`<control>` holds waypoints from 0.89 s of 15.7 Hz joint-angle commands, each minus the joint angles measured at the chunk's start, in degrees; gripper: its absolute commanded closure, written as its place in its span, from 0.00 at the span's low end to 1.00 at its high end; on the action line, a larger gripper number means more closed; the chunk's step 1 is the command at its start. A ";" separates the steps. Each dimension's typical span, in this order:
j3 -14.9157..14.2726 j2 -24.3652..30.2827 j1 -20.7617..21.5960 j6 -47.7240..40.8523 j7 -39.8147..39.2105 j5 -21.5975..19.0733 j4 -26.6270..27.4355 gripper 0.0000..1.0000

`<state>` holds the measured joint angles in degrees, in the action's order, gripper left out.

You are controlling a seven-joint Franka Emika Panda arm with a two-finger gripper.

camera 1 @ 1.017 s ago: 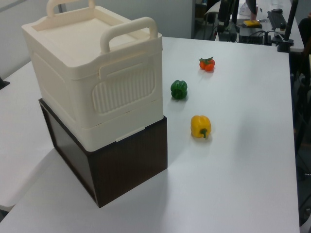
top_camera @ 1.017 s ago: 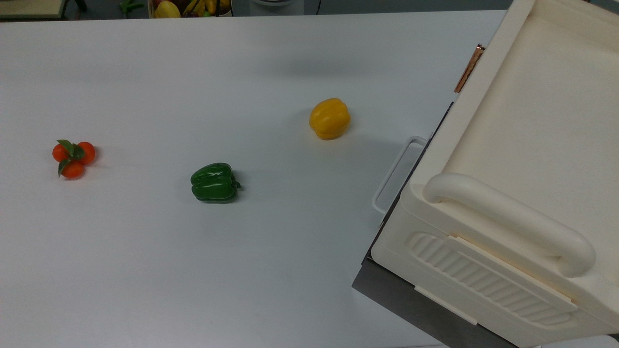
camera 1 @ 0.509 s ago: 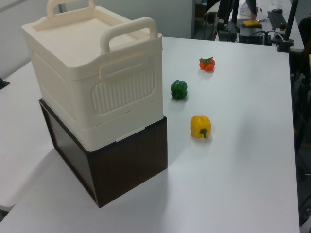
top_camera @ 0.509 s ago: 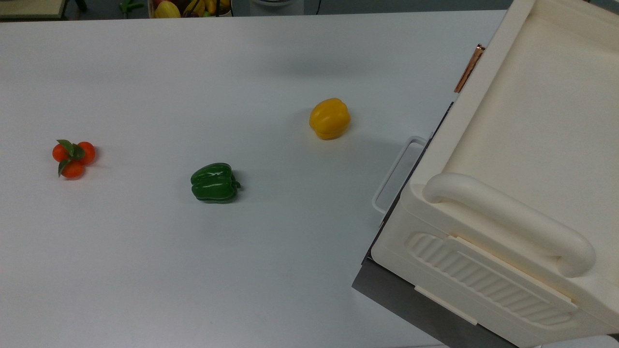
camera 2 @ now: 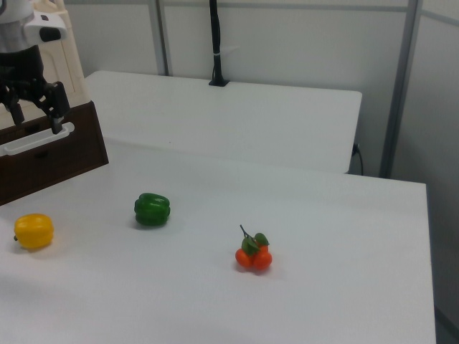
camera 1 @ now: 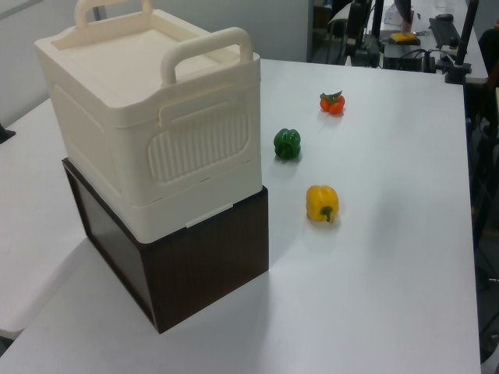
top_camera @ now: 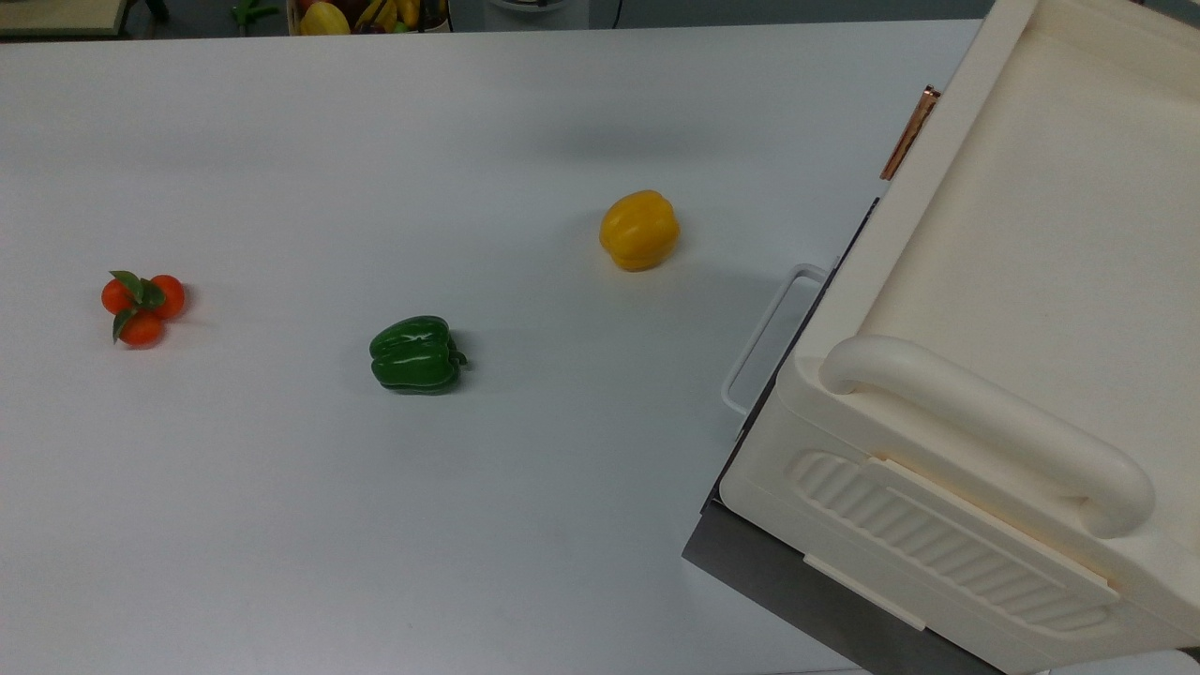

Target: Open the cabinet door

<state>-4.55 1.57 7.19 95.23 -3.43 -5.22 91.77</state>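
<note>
White bench, top view: a cream crate fills the top view's right, set at a slant on the dark brown cabinet, its thick tube handle running down toward the lower right. A copper bar handle lies along the edge that faces the fruit, and a white wire loop juts from the cabinet below. A yellow pepper, a green pepper and a cluster of small red tomatoes sit well apart across the bench. Left view: the crate's ribbed side panel faces the camera, with other desks and equipment behind the bench. Right view: pale partition walls and a black post back the scene. At the right view's upper left, the cabinet door stands upright, facing the peppers, and the arm's claw hangs high up and well away from it, fingers spread.
</note>
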 commanded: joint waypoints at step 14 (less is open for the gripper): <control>0.06 -3.59 10.03 0.31 -18.89 -2.25 -10.11 0.00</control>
<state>-4.00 -0.15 14.76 95.23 -19.90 -6.15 84.90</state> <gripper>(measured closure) 0.000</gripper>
